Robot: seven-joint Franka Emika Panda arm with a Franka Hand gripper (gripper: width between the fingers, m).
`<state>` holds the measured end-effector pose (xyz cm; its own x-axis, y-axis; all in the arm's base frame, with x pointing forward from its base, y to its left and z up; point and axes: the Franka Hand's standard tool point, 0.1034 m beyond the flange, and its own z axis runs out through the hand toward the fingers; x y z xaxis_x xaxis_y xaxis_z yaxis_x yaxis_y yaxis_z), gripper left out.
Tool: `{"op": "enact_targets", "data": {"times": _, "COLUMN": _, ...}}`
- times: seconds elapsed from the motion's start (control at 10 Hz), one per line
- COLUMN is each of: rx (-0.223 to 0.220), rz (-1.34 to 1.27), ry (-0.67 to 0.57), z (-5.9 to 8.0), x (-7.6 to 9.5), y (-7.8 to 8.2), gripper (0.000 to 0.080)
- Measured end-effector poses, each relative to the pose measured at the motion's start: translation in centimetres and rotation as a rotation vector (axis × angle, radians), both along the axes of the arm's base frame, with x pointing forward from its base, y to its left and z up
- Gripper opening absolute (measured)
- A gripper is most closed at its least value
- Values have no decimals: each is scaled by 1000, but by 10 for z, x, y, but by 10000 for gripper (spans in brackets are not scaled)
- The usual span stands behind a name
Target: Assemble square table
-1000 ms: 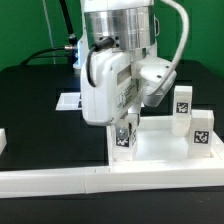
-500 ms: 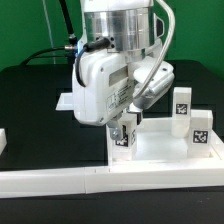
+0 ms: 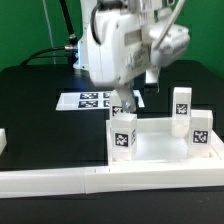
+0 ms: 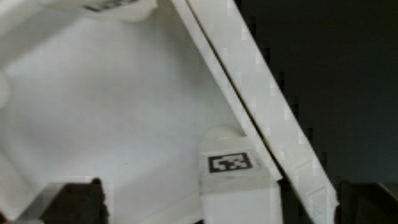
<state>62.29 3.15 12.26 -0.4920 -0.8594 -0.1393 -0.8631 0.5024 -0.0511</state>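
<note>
Hovering open and empty, gripper (image 3: 119, 103) just above the square table (image 3: 160, 148); tagged leg (image 3: 123, 138) below

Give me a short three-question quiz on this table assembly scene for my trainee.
1. How many legs stand upright on the white table top?
2. True or false: the gripper is holding a leg.
3. What lies flat on the black table behind the table top? A) the marker board B) a screwdriver C) a lamp

Key: 1) four; 2) false, since the wrist view shows the fingers apart with nothing between them; 3) A
</note>
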Motion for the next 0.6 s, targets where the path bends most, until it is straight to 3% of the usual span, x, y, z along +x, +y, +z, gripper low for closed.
{"op": "enact_targets", "data": {"times": 0.6, "rx": 1, "rz": 2, "ry": 7, "z": -2, "x": -1, "y": 1, "gripper": 648}}
